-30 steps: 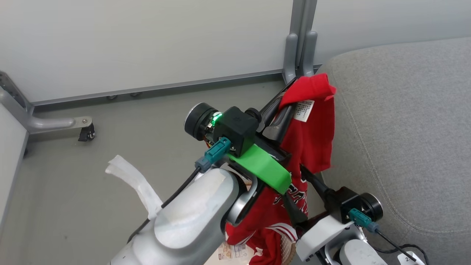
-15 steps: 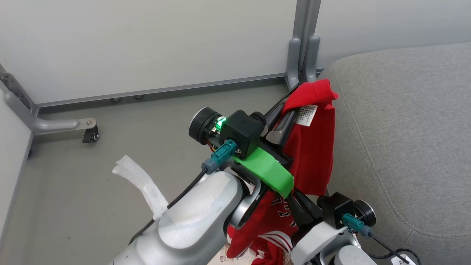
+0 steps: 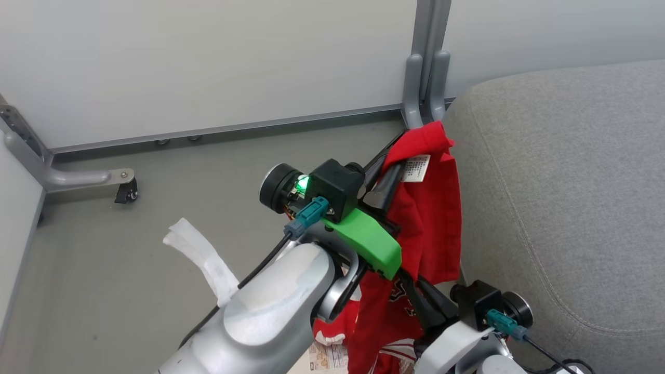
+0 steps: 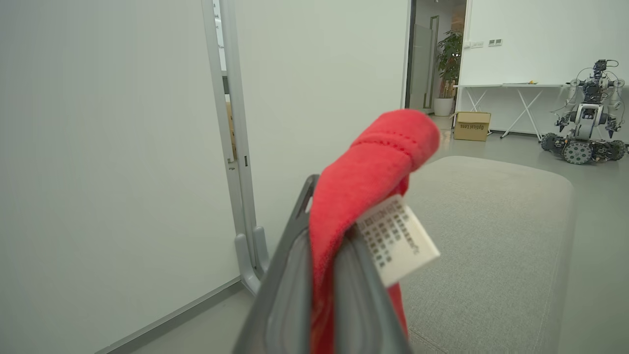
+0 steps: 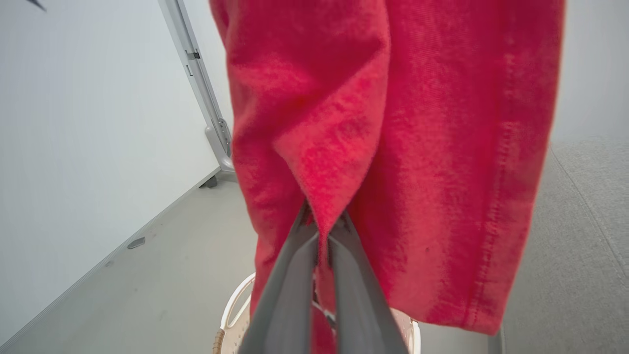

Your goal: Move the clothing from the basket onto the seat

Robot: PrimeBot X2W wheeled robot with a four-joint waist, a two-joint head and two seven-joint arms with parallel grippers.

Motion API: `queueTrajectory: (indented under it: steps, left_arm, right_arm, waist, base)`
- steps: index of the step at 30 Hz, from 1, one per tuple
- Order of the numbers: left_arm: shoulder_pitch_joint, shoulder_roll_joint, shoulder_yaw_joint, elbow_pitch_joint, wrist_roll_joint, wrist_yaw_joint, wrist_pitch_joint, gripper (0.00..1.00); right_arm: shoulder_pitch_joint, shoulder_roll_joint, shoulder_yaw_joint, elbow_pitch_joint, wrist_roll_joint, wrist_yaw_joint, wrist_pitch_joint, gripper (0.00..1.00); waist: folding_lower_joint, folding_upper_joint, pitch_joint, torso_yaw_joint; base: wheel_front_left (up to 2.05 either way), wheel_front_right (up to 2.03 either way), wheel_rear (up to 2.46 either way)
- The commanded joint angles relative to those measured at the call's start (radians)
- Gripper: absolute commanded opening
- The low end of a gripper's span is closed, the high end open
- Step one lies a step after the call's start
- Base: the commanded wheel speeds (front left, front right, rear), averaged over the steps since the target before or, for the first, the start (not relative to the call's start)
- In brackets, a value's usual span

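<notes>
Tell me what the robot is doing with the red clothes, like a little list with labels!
Held thing: red clothing, hanging in the air, with a white tag near the top
Left gripper: shut on the clothing's top fold
Right gripper: shut on the clothing lower down
Basket: on the floor, under the hanging clothing
Seat: grey, just beside the clothing
Job: not done yet; the clothing is not lying on the seat

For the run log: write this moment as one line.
left jaws: shut on clothing | right jaws: shut on clothing | clothing: hanging over basket, beside seat | placed: no
</notes>
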Motion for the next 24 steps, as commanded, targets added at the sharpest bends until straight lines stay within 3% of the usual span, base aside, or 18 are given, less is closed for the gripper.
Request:
queueTrajectory:
  steps: [1, 14, 24]
  left_arm:
    - [0.009, 0.002, 0.001, 0.009, 0.004, 0.013, 0.0, 1.0]
    - [-0.008, 0.007, 0.003, 0.045, -0.005, 0.025, 0.0, 1.0]
    - [0.0, 0.014, -0.01, 0.076, -0.016, 0.01, 0.003, 1.0]
  right_arm:
    - [0.013, -0.002, -0.002, -0.005, 0.007, 0.0, -0.003, 0.0]
    - [0.016, 0.0, -0.02, -0.012, -0.004, 0.0, -0.003, 0.0]
    - [0.014, 0.004, -0.035, -0.01, -0.014, 0.0, -0.003, 0.0]
  waist:
    - [0.0, 0.0, 0.001, -0.002]
    - [0.0, 0.0, 0.015, -0.013]
    - [0.0, 0.0, 0.024, -0.009]
  base:
    - [0.0, 0.0, 0.0]
    - [0.0, 0.0, 0.0]
    - [0.0, 0.0, 0.0]
